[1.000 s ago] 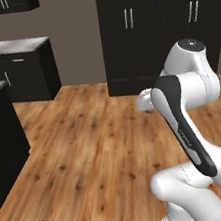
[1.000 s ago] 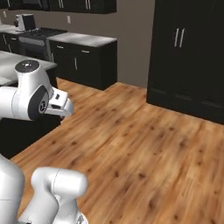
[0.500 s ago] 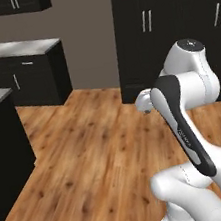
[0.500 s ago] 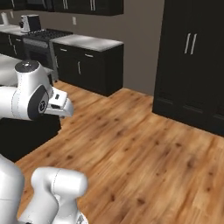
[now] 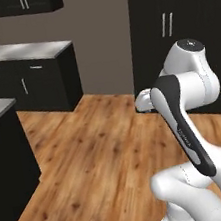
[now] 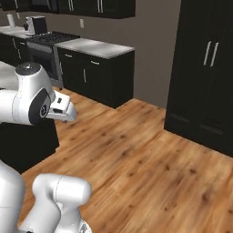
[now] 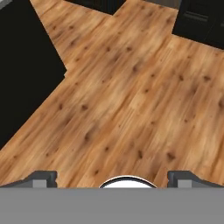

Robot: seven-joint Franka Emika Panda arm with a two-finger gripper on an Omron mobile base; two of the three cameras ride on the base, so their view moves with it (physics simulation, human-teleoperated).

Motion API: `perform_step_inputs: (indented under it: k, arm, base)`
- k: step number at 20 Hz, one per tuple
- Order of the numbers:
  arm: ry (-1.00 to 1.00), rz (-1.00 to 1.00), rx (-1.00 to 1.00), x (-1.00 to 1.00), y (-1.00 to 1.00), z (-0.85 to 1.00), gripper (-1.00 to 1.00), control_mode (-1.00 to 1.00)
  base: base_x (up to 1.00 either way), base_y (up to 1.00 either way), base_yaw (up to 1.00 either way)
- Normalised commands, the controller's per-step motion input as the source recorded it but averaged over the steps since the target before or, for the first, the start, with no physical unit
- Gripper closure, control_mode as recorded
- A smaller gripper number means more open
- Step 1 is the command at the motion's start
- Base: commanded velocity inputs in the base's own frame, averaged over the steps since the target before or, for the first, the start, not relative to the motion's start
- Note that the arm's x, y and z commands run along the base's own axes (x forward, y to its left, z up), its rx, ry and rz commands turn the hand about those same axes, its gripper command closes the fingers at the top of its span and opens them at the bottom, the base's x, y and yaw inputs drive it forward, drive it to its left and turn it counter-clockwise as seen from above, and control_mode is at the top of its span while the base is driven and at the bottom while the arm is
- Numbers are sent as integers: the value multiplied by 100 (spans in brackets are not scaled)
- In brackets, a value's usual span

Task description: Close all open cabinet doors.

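Observation:
A tall, nearly black cabinet stands at the far wall, and its two doors carry slim vertical silver handles. Both doors look flush with the front. The foot of this cabinet lies at the top right of the hand view. My gripper hangs open over the bare wooden floor, far from the cabinet and holding nothing. One dark fingertip rises at the lower left of the hand view, well apart from the other.
Black base cabinets under a grey counter run along the left wall, with a stove beyond. A black island stands close on the left. Wooden floor stretches to the tall cabinet.
The whole scene has slid to the right in both base views, so the camera has turned. The arm holds the same pose and the gripper stays open.

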Motion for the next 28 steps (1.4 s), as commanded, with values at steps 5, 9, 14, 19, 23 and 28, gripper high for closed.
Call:
perform_step_inputs:
  k: [5, 9, 14, 19, 23, 28]
  arm:
    - [0, 0, 0, 0, 0, 0, -100, 100]
    - [0, 0, 0, 0, 0, 0, -100, 100]
    - [0, 0, 0, 0, 0, 0, -100, 100]
    - [0, 0, 0, 0, 0, 0, -100, 100]
    - [0, 0, 0, 0, 0, 0, -100, 100]
    - [0, 0, 0, 0, 0, 0, -100, 100]
  base:
    - [92, 3, 16]
    - [91, 3, 17]
    - [91, 3, 17]
    - [91, 3, 18]
    - [91, 1, 20]
    - [90, 0, 20]
